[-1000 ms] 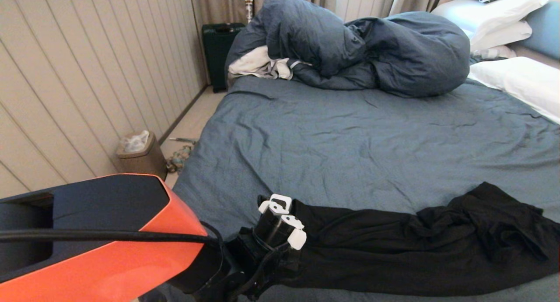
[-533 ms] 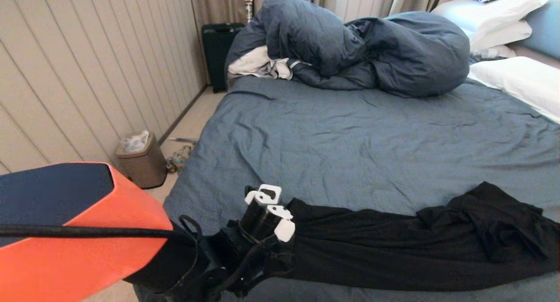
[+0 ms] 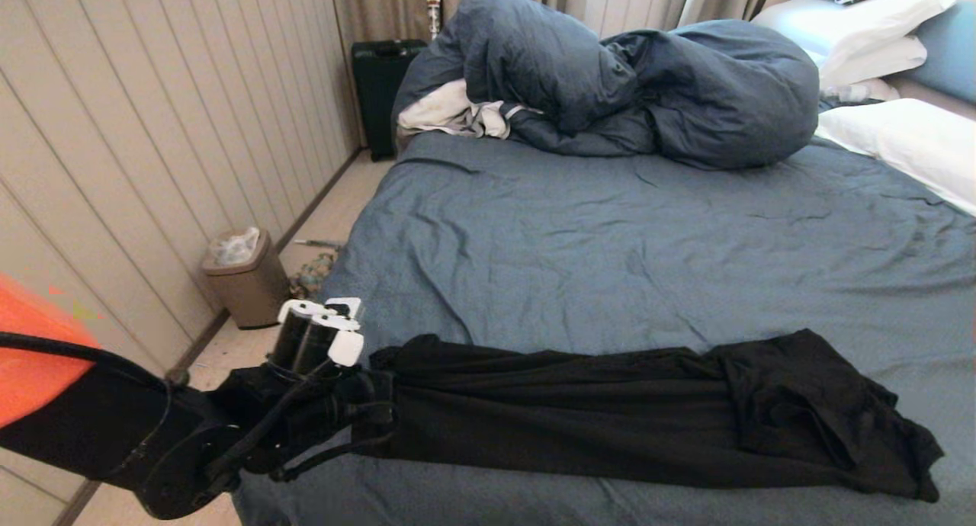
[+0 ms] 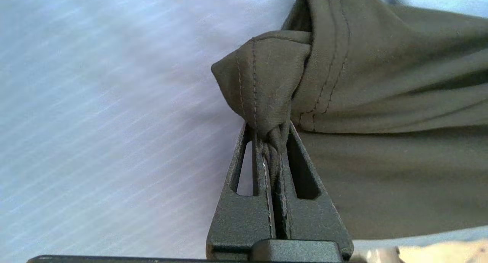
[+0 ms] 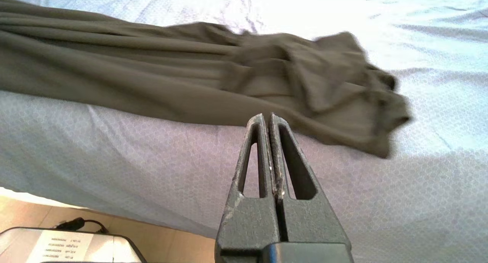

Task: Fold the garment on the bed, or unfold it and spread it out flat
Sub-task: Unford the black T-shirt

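Head view: wrinkled slate-blue bed across centre and right; panelled wall and small bin at left; puffy duvet heaped at top. Thin black garment stretched in a long band along lower frame, hem bunched in clenched left gripper. Right gripper closed, empty.

Left gripper: fingers closed together on a bunched, double-stitched hem fold of the garment. The bed sheet lies beneath.
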You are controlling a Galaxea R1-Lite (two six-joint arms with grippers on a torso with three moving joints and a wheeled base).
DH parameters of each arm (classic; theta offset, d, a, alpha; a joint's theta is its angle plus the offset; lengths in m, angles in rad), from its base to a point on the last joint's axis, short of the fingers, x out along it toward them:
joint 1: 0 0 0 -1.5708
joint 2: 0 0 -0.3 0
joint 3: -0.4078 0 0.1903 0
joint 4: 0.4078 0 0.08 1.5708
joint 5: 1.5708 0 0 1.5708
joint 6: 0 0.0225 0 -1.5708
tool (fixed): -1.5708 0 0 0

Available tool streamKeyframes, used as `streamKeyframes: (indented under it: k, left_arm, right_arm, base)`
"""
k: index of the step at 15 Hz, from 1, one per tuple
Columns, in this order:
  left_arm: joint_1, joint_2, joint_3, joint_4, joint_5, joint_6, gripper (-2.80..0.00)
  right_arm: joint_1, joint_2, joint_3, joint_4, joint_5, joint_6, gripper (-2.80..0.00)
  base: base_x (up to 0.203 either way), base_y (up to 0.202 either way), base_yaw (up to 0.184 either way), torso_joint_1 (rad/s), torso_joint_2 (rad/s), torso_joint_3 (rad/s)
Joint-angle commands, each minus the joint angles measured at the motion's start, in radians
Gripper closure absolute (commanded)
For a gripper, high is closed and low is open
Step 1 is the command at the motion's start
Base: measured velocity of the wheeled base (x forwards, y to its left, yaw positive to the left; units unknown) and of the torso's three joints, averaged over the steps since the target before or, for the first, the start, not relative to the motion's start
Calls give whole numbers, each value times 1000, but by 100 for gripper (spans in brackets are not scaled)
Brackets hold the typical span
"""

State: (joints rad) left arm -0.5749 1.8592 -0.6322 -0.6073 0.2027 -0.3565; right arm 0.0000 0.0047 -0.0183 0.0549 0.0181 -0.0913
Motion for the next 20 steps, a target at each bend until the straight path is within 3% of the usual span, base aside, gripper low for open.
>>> streamKeyframes:
  k: [1,3,5,8,9,15,18,19,20]
  left_arm:
    - [98,-55,57,-25,-30,5,0]
    - [203,-62,143,-88,-110,54,0]
    - [228,-60,228,-166,-165,88,0]
    - [229,-52,253,-242,-177,114,0]
    - [228,-58,256,-244,-178,113,-280]
    - [186,-298,360,-223,-193,113,-280]
    - [175,-543,333,-46,-197,112,-280]
    - [174,-637,295,68,-205,109,0]
    - [172,-718,253,187,-221,107,0]
  right_arm:
    - [0,1,0,0,0,-2,0]
    - [0,1,0,0,0,-1,0]
    - [0,1,0,0,0,-2,0]
    - [0,1,0,0,0,-2,0]
    - [0,1,0,0,0,-2,0]
    - [0,3,-2,0,0,-3,0]
    - [2,1,-2,2,2,-4,0]
    - [2,1,-4,7,2,-4,0]
    - [2,4,-6,10,2,-5,0]
  base:
    - [0,0,0,0,0,0]
    - [0,0,0,0,0,0]
    - [0,0,0,0,0,0]
    - [0,0,0,0,0,0]
    - [0,0,0,0,0,0]
    - [0,0,0,0,0,0]
    - [0,0,0,0,0,0]
    - [0,0,0,0,0,0]
    - [0,0,0,0,0,0]
